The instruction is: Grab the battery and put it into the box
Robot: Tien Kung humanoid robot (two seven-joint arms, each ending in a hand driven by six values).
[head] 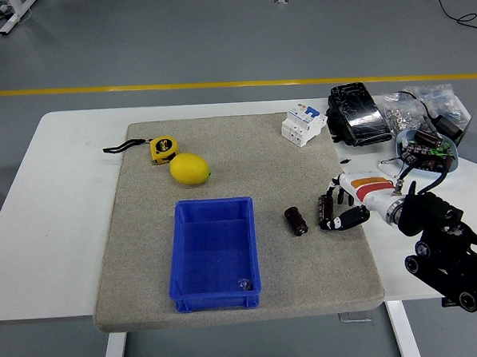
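Note:
Two dark cylindrical batteries lie on the grey mat (245, 158). One battery (296, 221) lies free just right of the blue box (214, 252). The other battery (326, 211) sits further right, inside my right hand (339, 206). The white and black hand comes in from the right edge. Its fingers (333, 193) curl over the battery's top end and the thumb (351, 217) presses in by its lower end. This battery still rests on the mat. The box is open-topped with a small object at its near end.
A lemon (190, 169) and a yellow tape measure (162, 149) lie at the back left of the mat. A white circuit breaker (303, 125), a black pouch (357, 114) and a bowl of parts (426, 150) stand at the back right, close behind my hand.

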